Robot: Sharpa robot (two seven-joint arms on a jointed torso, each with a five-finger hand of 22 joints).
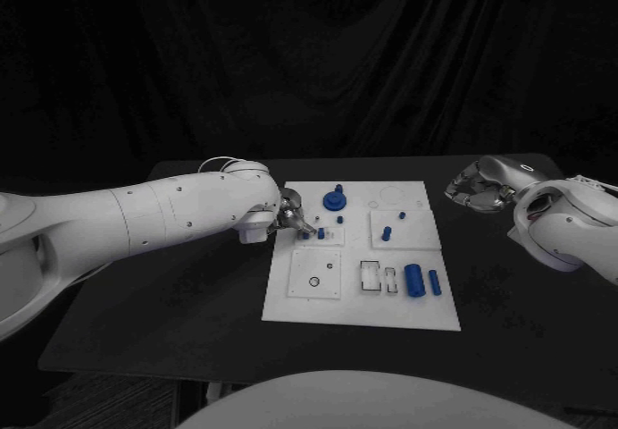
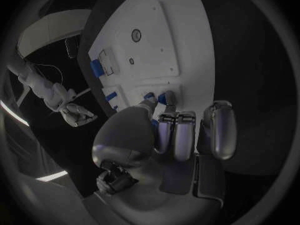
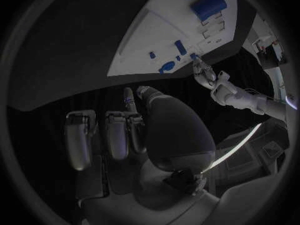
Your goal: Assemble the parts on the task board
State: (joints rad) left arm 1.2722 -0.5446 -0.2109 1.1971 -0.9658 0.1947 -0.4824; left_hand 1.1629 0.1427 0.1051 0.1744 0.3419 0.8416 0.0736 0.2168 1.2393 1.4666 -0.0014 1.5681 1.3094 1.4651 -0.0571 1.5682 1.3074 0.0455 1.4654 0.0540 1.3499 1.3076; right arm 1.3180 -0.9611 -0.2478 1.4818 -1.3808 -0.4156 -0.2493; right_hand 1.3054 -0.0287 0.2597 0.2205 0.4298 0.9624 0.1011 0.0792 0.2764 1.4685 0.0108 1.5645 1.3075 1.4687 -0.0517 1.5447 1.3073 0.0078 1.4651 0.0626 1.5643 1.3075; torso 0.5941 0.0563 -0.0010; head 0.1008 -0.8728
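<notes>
Table [image 1: 154,295], black, carrying the white task board [image 1: 367,313]. My left hand [image 1: 286,219] sits over the board's left edge, fingers [image 2: 177,132] curled near a small blue part [image 1: 321,233] — I cannot tell whether they grip it. A misjudged push could tip it or shift the board. My right hand [image 1: 480,189] hovers apart, fingers curled on nothing.

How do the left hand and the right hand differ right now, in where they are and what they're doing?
The left hand is over the task board, its fingertips at a small blue part; the right hand hangs off the board's far right corner, over the black table. The left hand's fingers reach out toward the part; the right hand's are curled in on nothing.
</notes>
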